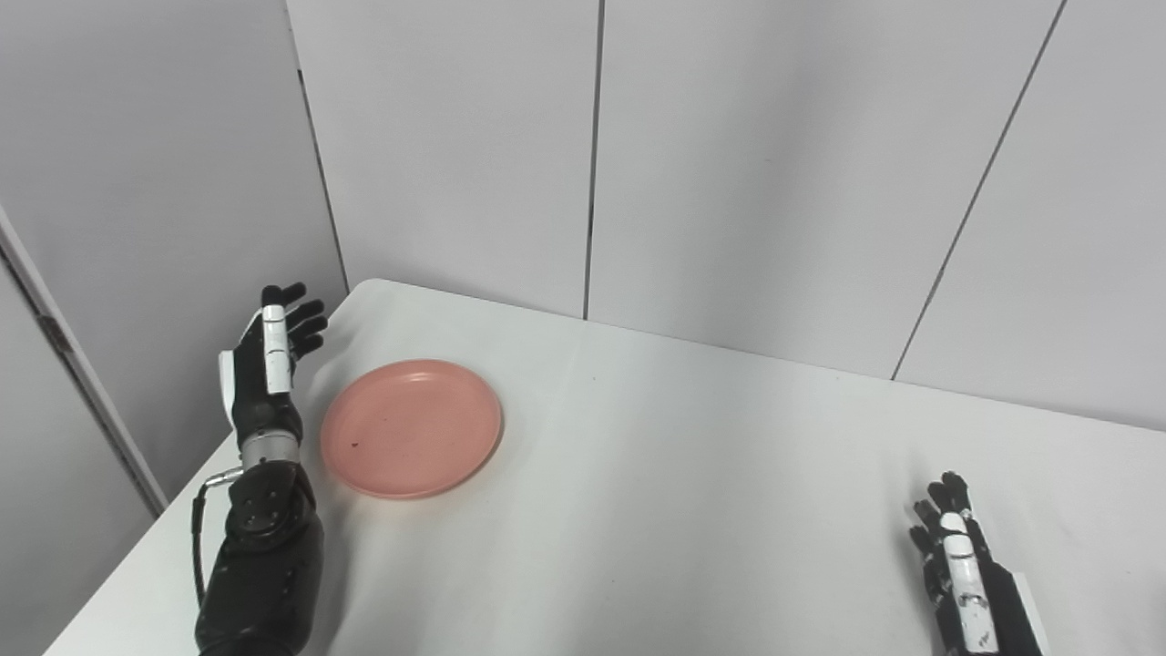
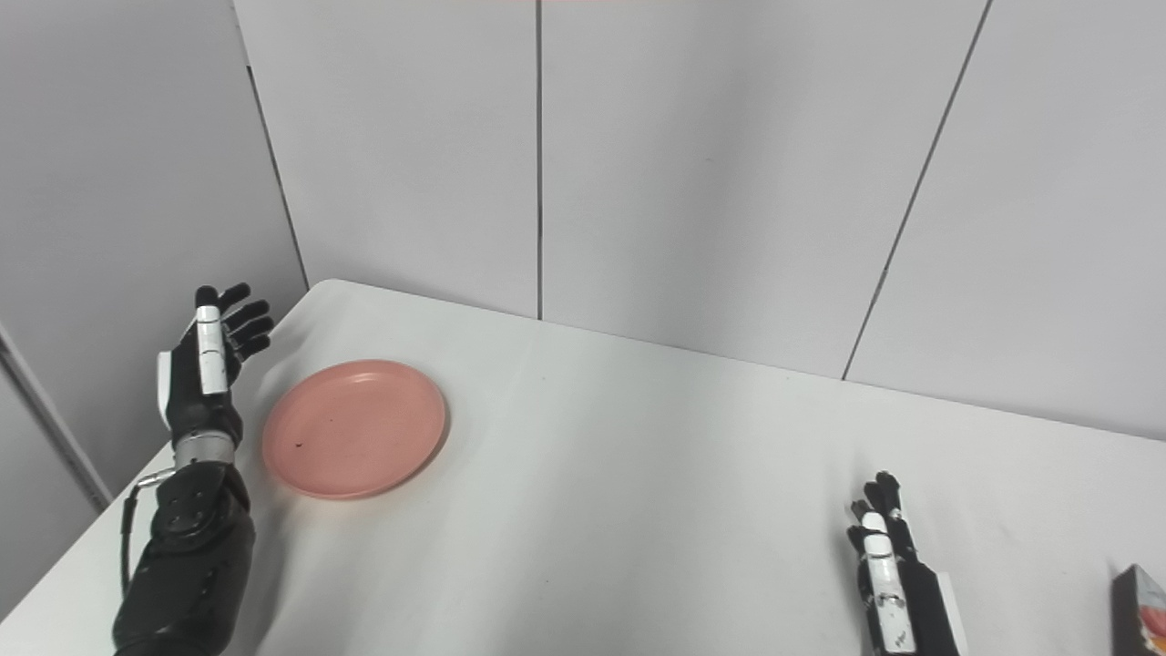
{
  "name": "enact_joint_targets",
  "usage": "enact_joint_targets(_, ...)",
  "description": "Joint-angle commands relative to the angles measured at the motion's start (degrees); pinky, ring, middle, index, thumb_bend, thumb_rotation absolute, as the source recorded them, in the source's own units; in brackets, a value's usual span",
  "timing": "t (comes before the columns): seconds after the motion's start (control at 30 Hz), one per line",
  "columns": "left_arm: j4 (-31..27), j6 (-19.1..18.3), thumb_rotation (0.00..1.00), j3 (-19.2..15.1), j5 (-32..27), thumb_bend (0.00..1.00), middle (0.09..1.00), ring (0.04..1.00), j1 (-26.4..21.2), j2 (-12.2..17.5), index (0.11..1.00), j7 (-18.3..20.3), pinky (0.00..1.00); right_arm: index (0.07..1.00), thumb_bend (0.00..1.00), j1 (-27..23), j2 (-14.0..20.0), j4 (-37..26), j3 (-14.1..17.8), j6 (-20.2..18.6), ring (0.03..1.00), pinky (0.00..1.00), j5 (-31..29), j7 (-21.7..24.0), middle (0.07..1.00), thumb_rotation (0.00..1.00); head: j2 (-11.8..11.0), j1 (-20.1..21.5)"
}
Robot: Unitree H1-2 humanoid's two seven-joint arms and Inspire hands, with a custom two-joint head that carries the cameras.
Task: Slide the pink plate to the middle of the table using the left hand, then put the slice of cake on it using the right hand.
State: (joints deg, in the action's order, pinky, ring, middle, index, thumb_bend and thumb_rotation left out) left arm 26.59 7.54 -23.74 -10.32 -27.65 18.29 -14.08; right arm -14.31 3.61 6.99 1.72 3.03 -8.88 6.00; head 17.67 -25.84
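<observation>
One pink plate lies on the one white table, toward its left end. One slice of cake sits at the picture's right edge (only partly in view). Two hands are over the table: the left hand at its left edge, the right hand near its front right.

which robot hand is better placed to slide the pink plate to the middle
Left. The left robot hand is open and raised just beside the pink plate, on its outer side, so it could probably push it inward. The right robot hand is far across the table.
</observation>
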Motion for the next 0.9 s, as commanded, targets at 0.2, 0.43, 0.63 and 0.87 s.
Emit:
enact_joint_targets(0.2,1.2,-3.0,1.00,1.1,-2.1,0.86,0.718,0.734,-1.7,2.9,0.712,4.9,0.76,1.000,0.22,-0.8,-0.5,-2.6,0.1,-0.2,1.000,1.00,0.4,-0.6,1.000,0.87,0.1,0.1)
enact_joint_targets(0.43,6.4,-2.0,1.00,2.5,-8.0,0.86,0.804,0.825,-1.9,3.4,0.797,16.3,0.85,1.000,0.20,-0.8,-0.7,-3.0,0.1,-0.4,1.000,1.00,1.1,-1.1,1.000,0.83,0.0,0.3)
enact_joint_targets(0.63,11.4,0.3,1.00,3.3,-10.9,0.87,0.843,0.865,-2.8,3.4,0.837,22.9,0.89,1.000,0.17,-0.7,-0.7,-3.4,0.1,-0.6,1.000,1.00,0.7,-0.9,1.000,0.82,0.2,0.3)
enact_joint_targets(0.87,12.8,0.2,1.00,5.4,-10.6,0.85,0.846,0.866,-3.5,2.7,0.838,24.7,0.88,1.000,0.17,-0.8,-0.6,-2.9,0.1,0.0,1.000,1.00,1.1,-1.1,1.000,0.77,0.4,0.4)
